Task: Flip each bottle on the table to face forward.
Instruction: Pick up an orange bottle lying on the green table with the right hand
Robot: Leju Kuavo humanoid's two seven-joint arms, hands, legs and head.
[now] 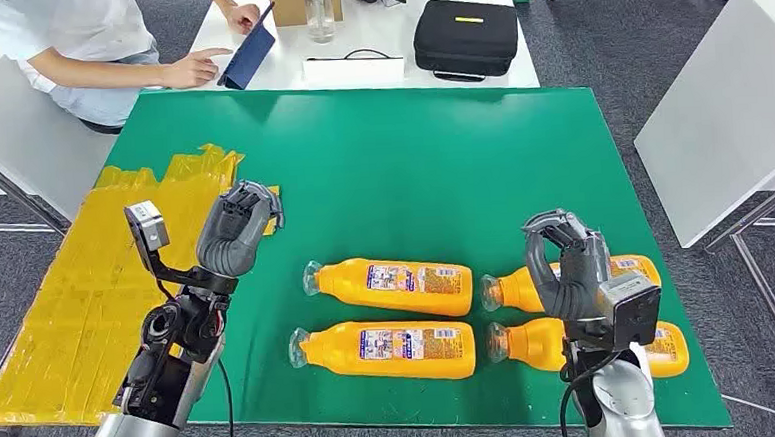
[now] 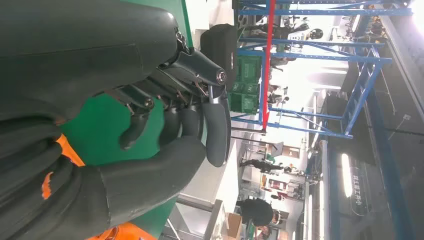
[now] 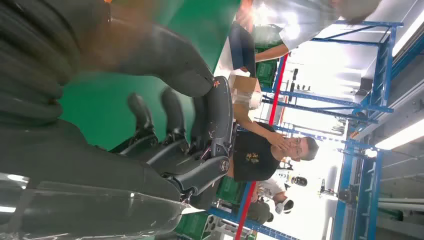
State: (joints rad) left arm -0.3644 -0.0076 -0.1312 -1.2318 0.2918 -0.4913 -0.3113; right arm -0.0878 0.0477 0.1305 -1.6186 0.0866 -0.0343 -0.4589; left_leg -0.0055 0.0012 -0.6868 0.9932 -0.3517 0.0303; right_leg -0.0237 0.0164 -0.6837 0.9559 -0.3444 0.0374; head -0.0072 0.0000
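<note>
Four orange plastic bottles [image 1: 392, 286] lie on their sides on the green worktop [image 1: 381, 169], labels up on the near pair; how many remain to flip is unclear. Left hand [image 1: 236, 226] and right hand [image 1: 566, 259] hover, fingers curled, holding nothing.

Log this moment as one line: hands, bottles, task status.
left hand: raised, holds nothing | right hand: above right bottles, holds nothing | left bottles: lying on green table | flipping: not begun

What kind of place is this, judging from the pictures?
Probably an industrial lab or workshop: blue metal racks with green plastic crates stand behind, and a green-covered test table holds orange plastic bottles.
</note>
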